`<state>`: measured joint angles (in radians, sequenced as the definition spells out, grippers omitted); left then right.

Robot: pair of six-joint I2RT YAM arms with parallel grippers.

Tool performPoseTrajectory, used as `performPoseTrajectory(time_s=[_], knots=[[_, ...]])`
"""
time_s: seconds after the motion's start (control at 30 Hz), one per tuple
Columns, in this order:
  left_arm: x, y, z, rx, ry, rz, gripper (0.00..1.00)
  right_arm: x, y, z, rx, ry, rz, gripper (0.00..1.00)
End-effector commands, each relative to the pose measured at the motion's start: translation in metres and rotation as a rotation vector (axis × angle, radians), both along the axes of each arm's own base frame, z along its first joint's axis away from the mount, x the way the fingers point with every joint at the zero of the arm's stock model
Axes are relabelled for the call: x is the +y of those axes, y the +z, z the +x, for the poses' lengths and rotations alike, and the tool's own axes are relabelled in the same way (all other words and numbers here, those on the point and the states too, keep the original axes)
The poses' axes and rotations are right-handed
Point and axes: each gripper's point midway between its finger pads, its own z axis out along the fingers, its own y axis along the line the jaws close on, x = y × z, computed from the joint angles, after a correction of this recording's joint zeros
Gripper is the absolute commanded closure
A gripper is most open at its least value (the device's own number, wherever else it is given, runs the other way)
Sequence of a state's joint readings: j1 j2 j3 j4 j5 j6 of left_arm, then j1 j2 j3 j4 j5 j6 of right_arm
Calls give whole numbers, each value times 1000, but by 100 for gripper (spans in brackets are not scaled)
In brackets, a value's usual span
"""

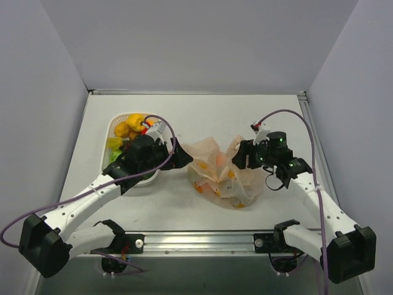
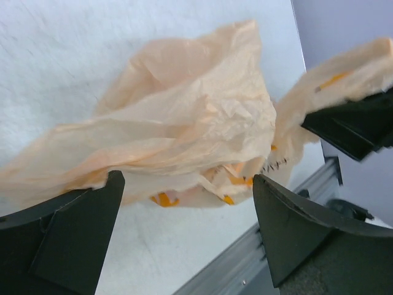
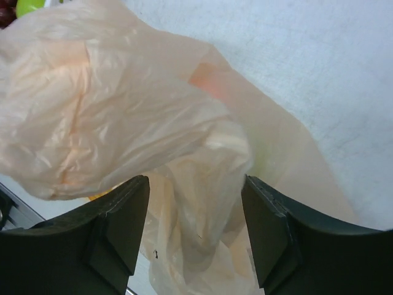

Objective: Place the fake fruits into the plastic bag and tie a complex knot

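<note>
The left claw (image 2: 187, 184) is shown with its jaws spread wide and nothing between them, aimed at the left flank of the plastic bag (image 1: 224, 175). The right claw (image 3: 195, 184) is shown with its jaws apart. A fold of bag film hangs in the gap, but it is not pinched. The bag is slumped on the tabletop (image 1: 202, 117) between the two claws, and its two upper flaps are raised. An orange patch is seen through the film, and whether it is fruit or print cannot be told.

The film is judged to be thin, limp, very light and slippery, easily torn and quick to collapse. It is best taken at the bunched upper flaps, one flap to each claw, and not at the taut belly.

The fake fruits (image 1: 132, 129) are heaped in a white basket (image 1: 113, 126) at the far left, just behind the left arm. They are judged to be glossy, hard, light and prone to roll, so each is best gripped across its widest part.

Orange marks (image 1: 199, 187) are printed on the bag. A short line of dark lettering (image 2: 276, 165) is too small to be read, and no brand can be made out.
</note>
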<state>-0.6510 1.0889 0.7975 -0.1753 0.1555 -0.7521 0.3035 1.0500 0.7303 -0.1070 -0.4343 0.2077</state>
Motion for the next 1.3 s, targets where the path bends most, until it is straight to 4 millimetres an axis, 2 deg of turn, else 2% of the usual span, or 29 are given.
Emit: performPoseTrajectory(time_s=[0.0, 0.03, 0.13, 0.2, 0.23, 0.33, 0.37, 0.47, 0.5, 0.63, 0.73, 0.77, 0.83, 0.87, 0.9, 0.97, 1.07, 1.1, 1.17, 1.2, 1.27], knots=[[13, 51, 29, -206, 50, 1, 3, -8, 58, 0, -177, 63, -57, 37], [14, 54, 29, -229, 43, 4, 3, -7, 73, -4, -223, 83, -53, 30], [10, 66, 23, -276, -4, -27, 3, 6, 119, -18, -356, 218, -40, 23], [7, 69, 18, -288, -33, -39, 3, 15, 134, -25, -413, 297, -69, 18], [5, 73, 16, -299, -49, -55, 3, 28, 152, -30, -460, 354, -69, 18], [5, 79, 11, -326, -80, -62, 3, 48, 164, -33, -513, 463, -113, 17], [5, 80, 11, -330, -87, -62, 3, 61, 166, -39, -521, 518, -104, 17], [5, 84, 10, -333, -102, -70, 6, 85, 152, -39, -519, 614, -141, 17], [7, 82, 10, -321, -100, -62, 9, 93, 140, -36, -503, 643, -165, 17], [16, 87, 9, -336, -101, -58, 10, 110, 109, -21, -458, 667, -244, 19], [19, 103, -6, -398, -173, -63, 11, 116, 90, -7, -430, 635, -277, 25], [22, 116, -13, -459, -206, -60, 11, 113, 86, -1, -430, 617, -298, 28], [21, 120, -31, -491, -300, -47, 11, 115, 79, 3, -420, 611, -305, 29], [26, 131, -36, -565, -329, -10, 12, 115, 77, 3, -412, 611, -309, 30], [32, 125, -41, -542, -337, 28, 12, 116, 73, 3, -401, 610, -312, 30], [48, 122, -36, -573, -315, 116, 14, 117, 71, 2, -398, 614, -316, 29], [71, 98, -29, -494, -282, 220, 14, 117, 62, 2, -382, 614, -331, 30], [80, 87, -26, -442, -258, 247, 14, 117, 58, 3, -369, 614, -332, 33], [86, 74, -20, -395, -262, 263, 13, 117, 52, 2, -351, 612, -332, 37], [87, 69, -18, -371, -267, 267, 9, 118, 49, 2, -338, 614, -331, 38], [91, 54, -7, -295, -252, 272, 7, 119, 46, 1, -325, 614, -327, 38]])
